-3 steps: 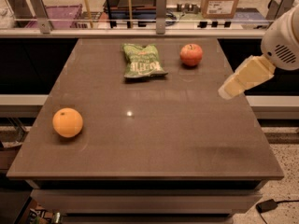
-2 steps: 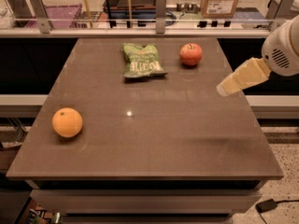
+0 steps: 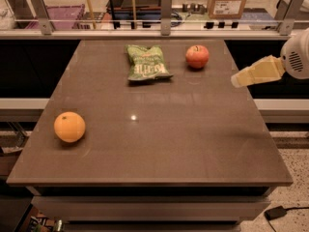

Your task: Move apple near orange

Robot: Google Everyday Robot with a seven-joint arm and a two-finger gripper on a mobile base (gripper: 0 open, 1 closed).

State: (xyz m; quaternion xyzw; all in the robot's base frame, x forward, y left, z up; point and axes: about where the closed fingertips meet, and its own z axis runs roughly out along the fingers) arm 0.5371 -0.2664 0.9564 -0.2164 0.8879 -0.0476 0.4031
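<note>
Over the right edge of the table (image 3: 193, 149), in your one camera view, the gripper (image 3: 240, 79) hangs clear of the surface and points left. Over the last second its tip has climbed in the frame and levelled out, so it now sits closer to the apple's row than it did. You cannot tell how far open it is from here, but it has hold of nothing. The apple (image 3: 197, 56) has not moved: it rests near the far edge, just right of the green chip bag (image 3: 146, 63) and apart from it. The orange (image 3: 69, 126) also sits where it was, near the left edge toward the front, well apart from the apple. Read this as the approach only; the pick is not yet made, and the whole carry across the table to the orange is still ahead of you.
</note>
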